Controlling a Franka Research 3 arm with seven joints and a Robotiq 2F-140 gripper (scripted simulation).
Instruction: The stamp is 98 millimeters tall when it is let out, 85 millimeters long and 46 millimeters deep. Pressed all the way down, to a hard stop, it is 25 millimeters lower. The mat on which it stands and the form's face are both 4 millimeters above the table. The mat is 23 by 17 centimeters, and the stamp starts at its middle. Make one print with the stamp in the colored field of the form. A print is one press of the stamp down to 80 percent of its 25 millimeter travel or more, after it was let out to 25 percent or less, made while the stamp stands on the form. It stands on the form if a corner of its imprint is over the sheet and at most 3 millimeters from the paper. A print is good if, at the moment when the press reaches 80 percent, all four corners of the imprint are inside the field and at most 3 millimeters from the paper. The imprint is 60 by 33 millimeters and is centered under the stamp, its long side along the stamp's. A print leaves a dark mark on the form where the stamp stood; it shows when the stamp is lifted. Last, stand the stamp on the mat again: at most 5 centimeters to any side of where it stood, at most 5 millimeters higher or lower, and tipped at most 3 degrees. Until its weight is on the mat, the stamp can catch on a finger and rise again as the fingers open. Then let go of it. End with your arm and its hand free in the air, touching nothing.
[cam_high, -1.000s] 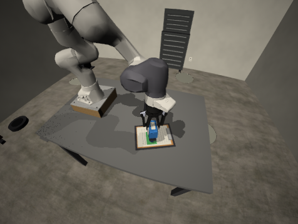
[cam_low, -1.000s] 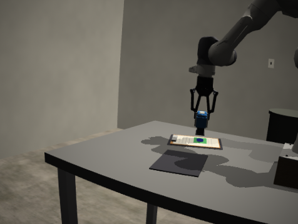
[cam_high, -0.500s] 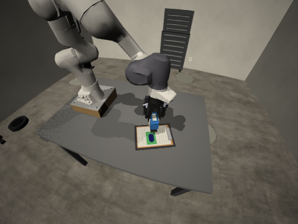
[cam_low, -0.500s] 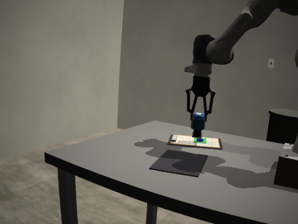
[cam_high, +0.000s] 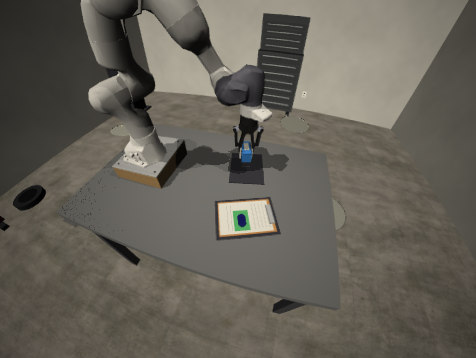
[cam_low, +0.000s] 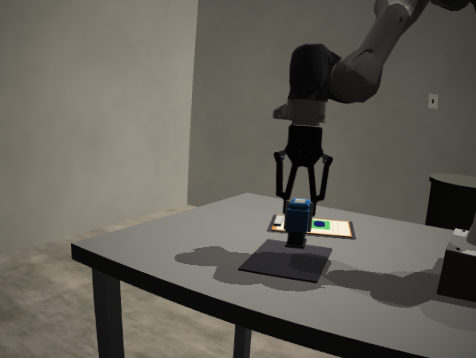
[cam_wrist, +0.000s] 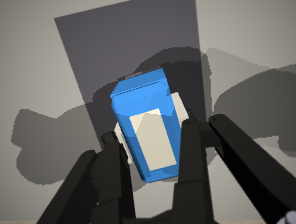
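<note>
Blue box-shaped stamp (cam_low: 298, 216) sits clamped in black two-finger gripper (cam_low: 299, 200), over the dark rectangular mat (cam_low: 280, 264) near its far edge; base looks at or just above mat, can't tell contact; dark print shows in form's green field (cam_high: 242, 220)

No readable text anywhere. Form (cam_high: 247, 218) shows only faint ruled lines; pale label on stamp (cam_wrist: 151, 137) blank; no brands, numbers, signs.
</note>
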